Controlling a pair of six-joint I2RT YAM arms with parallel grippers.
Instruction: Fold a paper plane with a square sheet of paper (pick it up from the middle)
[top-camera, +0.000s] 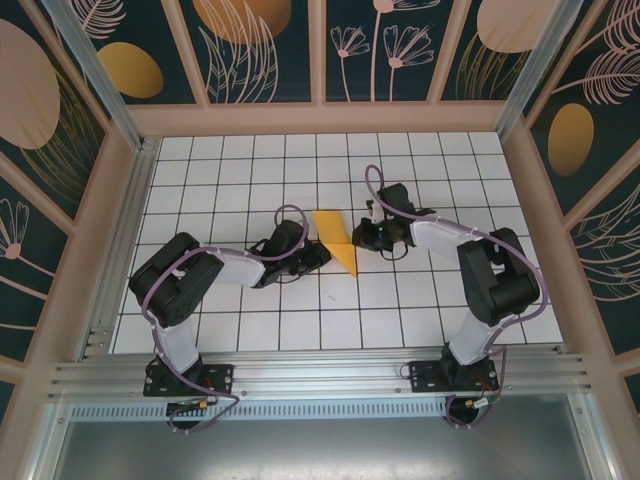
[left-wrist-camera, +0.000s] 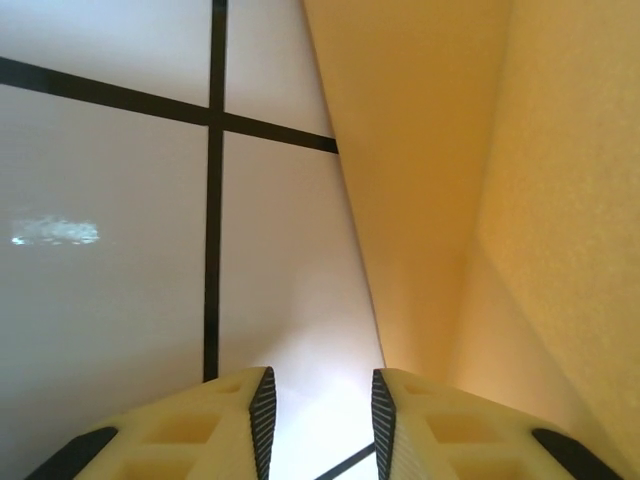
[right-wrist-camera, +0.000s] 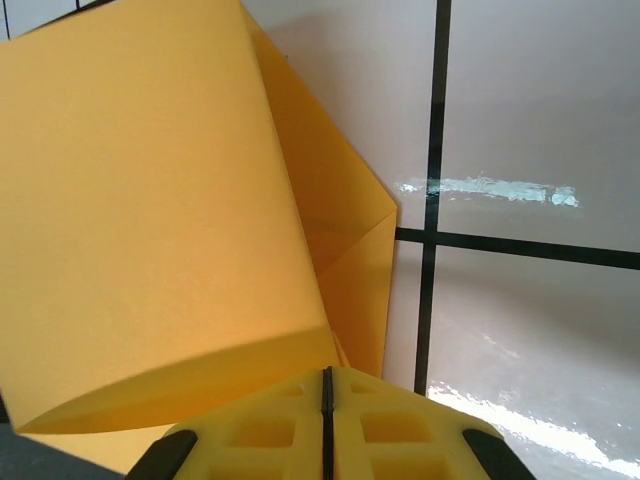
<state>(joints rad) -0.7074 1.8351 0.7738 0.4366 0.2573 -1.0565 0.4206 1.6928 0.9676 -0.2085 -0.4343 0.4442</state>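
The square sheet of paper (top-camera: 335, 238) is orange and partly folded, lying mid-table with a narrow point toward the near edge. My left gripper (top-camera: 322, 256) sits low at its left edge. In the left wrist view that gripper (left-wrist-camera: 322, 420) is open, with only bare table between its fingers (left-wrist-camera: 262, 415) and the paper (left-wrist-camera: 470, 190) just to the right. My right gripper (top-camera: 364, 236) is at the paper's right edge. In the right wrist view its jaws (right-wrist-camera: 326, 385) are shut, pinching the edge of a raised, curling flap of the paper (right-wrist-camera: 150, 210).
The white gridded table (top-camera: 250, 180) is walled by a wooden frame with patterned panels (top-camera: 320, 105). A metal rail (top-camera: 320, 375) runs along the near edge by the arm bases.
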